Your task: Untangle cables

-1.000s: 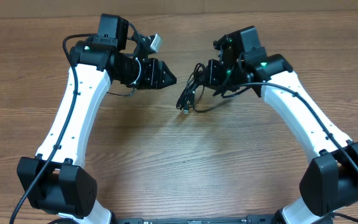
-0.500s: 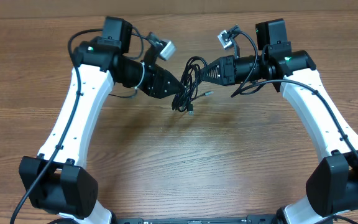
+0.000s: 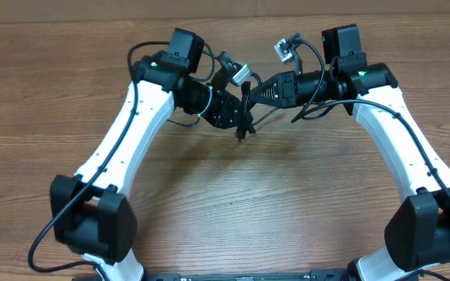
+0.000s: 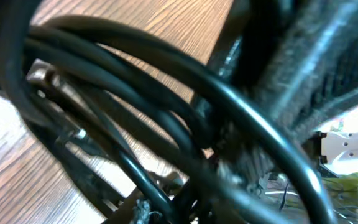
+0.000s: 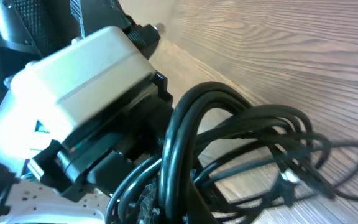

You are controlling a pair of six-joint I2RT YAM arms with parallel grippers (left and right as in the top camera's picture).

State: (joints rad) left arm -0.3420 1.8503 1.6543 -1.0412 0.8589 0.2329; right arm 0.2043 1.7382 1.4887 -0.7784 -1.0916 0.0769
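Cables (image 3: 242, 131) in one knotted bundle, hanging above table (image 3: 225, 203) between both arms, clamped tight in right gripper (image 3: 250, 91); left gripper (image 3: 237, 117) buried in same bundle, nearly shut and still closing, its hold impossible to tell. Risk: opposed pulls on one clump cinching knot tighter, or strands slipping free.

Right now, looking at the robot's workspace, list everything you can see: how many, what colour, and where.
cables: one tangled bundle, strand number unclear, black, lifted above the table's far middle between the two grippers
table: one, brown wood grain, beneath everything
left gripper: one, black, against the bundle from the left
right gripper: one, black, shut on the bundle from the right
left arm: one, white with black joints, left side
right arm: one, white with black joints, right side
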